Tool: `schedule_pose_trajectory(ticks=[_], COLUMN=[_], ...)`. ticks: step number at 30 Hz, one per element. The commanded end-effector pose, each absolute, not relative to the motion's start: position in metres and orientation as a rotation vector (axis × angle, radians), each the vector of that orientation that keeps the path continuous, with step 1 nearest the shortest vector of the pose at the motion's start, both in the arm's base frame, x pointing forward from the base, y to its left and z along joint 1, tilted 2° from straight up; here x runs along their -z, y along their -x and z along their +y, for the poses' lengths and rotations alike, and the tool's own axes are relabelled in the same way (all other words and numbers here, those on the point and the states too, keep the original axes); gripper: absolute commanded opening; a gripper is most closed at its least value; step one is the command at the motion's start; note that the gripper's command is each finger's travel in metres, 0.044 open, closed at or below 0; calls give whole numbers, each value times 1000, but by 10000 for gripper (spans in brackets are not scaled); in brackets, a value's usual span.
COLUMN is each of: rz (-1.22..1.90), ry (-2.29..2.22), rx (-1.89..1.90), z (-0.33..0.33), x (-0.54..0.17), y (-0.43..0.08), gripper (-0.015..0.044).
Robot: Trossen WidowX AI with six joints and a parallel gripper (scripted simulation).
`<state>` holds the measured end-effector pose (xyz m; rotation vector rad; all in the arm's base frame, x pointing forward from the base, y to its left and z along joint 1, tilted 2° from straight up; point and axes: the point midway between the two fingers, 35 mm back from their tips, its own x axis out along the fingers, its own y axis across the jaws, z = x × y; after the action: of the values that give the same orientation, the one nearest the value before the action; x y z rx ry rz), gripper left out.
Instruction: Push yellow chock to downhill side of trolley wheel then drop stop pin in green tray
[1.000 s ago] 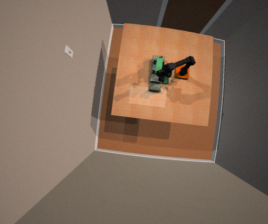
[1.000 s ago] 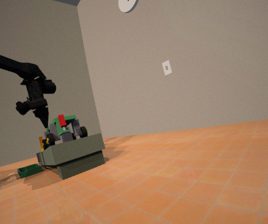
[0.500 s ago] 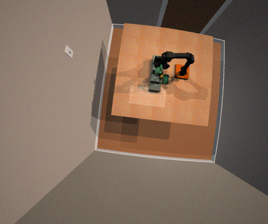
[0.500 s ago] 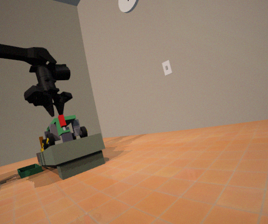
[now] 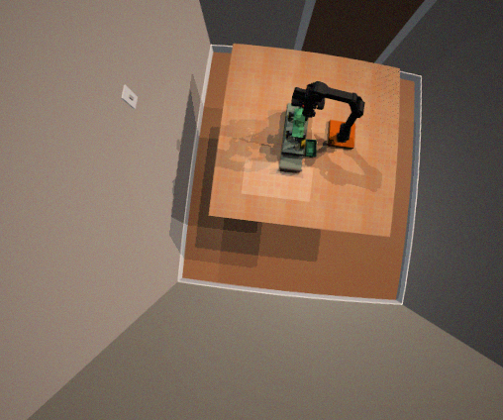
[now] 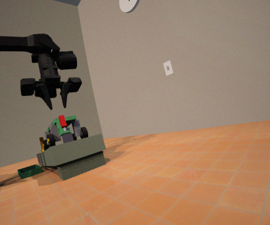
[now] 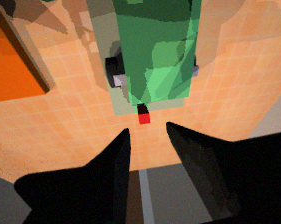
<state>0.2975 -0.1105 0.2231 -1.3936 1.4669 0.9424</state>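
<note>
The green trolley (image 5: 298,124) (image 6: 70,118) (image 7: 156,60) stands on the grey-green ramp (image 5: 290,163) (image 6: 75,154) (image 7: 104,30). The red-headed stop pin (image 6: 62,121) (image 7: 144,118) stands at its uphill end. The yellow chock (image 5: 303,143) is on the ramp by the trolley's downhill wheel on the tray side; its orange handle (image 6: 41,140) shows in the exterior view. Whether it touches the wheel cannot be told. My gripper (image 6: 58,108) (image 7: 147,129) is partly open and empty, above the pin head, fingertips to either side of it in the wrist view. The green tray (image 5: 311,156) (image 6: 30,174) appears empty.
The orange base plate (image 5: 336,143) (image 7: 16,75) of the arm lies on the tray side of the ramp. The green tray sits between ramp and base. The trolley's body and wheels are close below the fingers. The tiled table top (image 5: 358,198) (image 6: 184,185) surrounds the ramp.
</note>
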Motion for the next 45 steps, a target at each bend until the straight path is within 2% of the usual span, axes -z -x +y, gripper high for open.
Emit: schedule_pose_trajectory(ticks=[1,45], rz=[1475,1476], ry=[1386,1387], rx=[-929,-927], z=[-112,-134], x=[-222,-162], y=[-297,-298], gripper=[190,190])
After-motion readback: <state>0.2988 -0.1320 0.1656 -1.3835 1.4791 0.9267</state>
